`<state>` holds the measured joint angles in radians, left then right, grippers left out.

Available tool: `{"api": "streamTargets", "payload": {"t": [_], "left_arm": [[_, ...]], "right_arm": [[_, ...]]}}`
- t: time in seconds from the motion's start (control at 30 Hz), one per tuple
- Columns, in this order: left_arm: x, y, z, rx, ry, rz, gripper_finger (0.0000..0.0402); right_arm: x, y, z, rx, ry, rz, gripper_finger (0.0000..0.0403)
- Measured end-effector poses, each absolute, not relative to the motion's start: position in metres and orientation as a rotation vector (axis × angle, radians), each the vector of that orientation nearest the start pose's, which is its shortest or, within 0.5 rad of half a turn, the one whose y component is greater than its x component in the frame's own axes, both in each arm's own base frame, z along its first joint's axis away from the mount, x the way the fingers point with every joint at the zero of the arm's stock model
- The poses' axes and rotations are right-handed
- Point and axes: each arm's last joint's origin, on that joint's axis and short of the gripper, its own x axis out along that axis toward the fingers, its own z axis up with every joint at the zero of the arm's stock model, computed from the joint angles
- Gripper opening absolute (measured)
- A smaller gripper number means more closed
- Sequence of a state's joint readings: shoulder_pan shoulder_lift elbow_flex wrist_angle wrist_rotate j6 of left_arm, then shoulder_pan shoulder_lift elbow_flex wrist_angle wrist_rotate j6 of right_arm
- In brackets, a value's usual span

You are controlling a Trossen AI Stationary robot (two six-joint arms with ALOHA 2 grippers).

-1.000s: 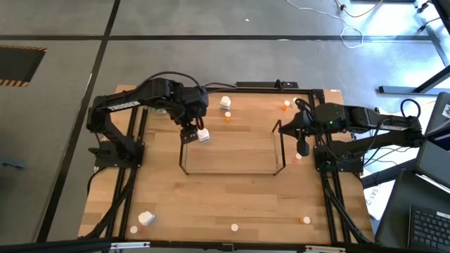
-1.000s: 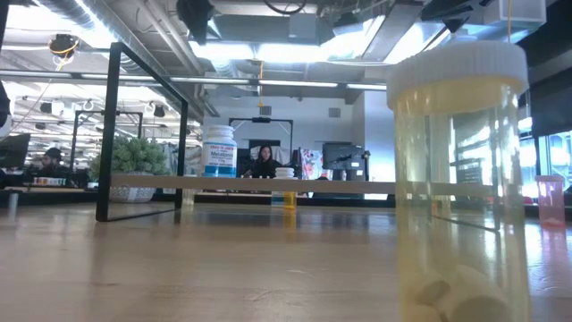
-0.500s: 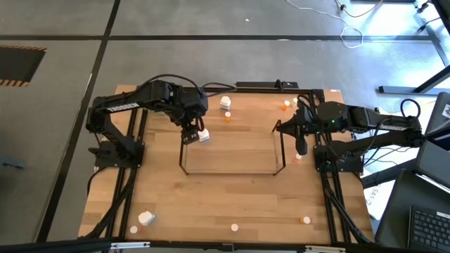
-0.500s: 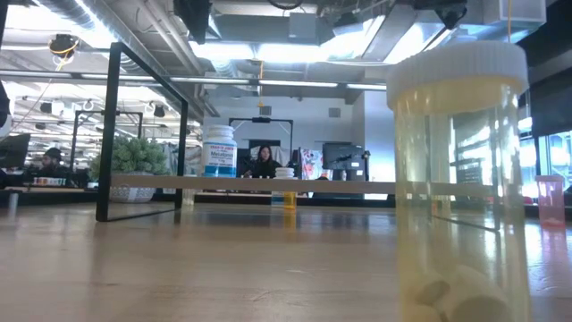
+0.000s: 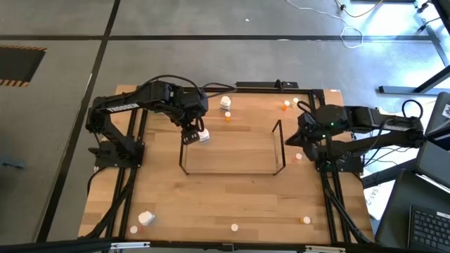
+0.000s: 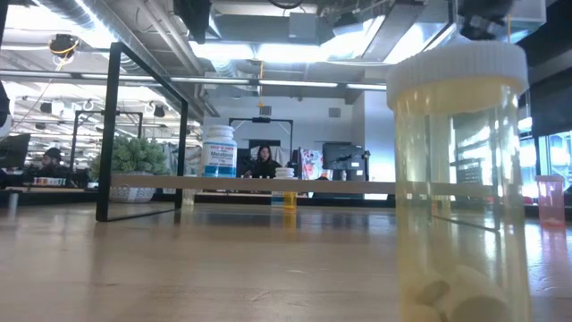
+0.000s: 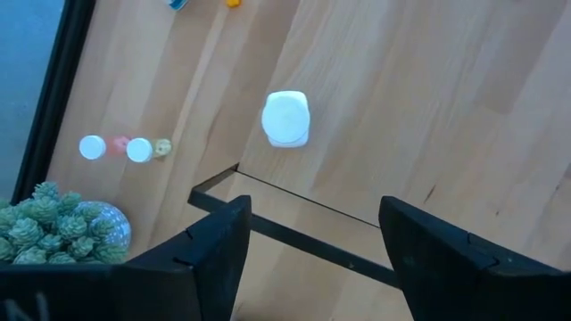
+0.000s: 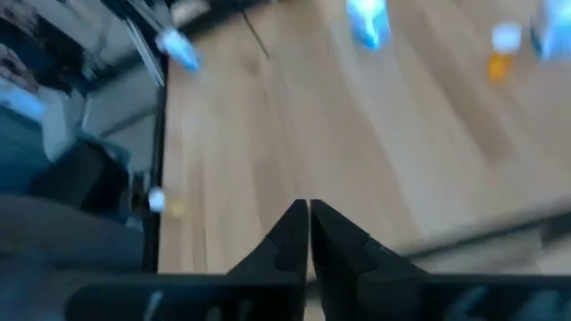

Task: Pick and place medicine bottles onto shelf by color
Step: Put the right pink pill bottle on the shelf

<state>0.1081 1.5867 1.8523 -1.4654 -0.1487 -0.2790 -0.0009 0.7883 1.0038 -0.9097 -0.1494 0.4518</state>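
While the left gripper (image 5: 188,133) hovers open over the shelf's (image 5: 230,171) upper-left corner beside a white bottle (image 5: 203,136), the right gripper (image 8: 309,234), centre-right, is fully closed, empty.

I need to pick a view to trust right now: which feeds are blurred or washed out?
Right wrist view: motion-smeared, the bottles just streaks behind the shut right tool. Left wrist view: sharp on the white bottle. Low view: a close pill bottle blocks the right side, ceiling lights glare. High view: even, glare only on the floor.
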Motion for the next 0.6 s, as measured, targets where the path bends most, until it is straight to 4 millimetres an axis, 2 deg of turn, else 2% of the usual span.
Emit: {"api": "streamTargets", "payload": {"t": [0.17, 0.33, 0.6], "left_arm": [[0.278, 0.035, 0.4, -0.207, 1.16, 0.407, 0.0241], [0.278, 0.035, 0.4, -0.202, 1.159, 0.414, 0.0241], [0.278, 0.035, 0.4, -0.202, 1.159, 0.414, 0.0241]], "right_arm": [[0.11, 0.004, 0.349, 0.573, 0.908, -0.111, 0.0008], [0.094, 0.004, 0.354, 0.545, 1.052, -0.132, 0.0005], [0.096, 0.004, 0.35, 0.567, 1.089, -0.157, 0.0061]]}}
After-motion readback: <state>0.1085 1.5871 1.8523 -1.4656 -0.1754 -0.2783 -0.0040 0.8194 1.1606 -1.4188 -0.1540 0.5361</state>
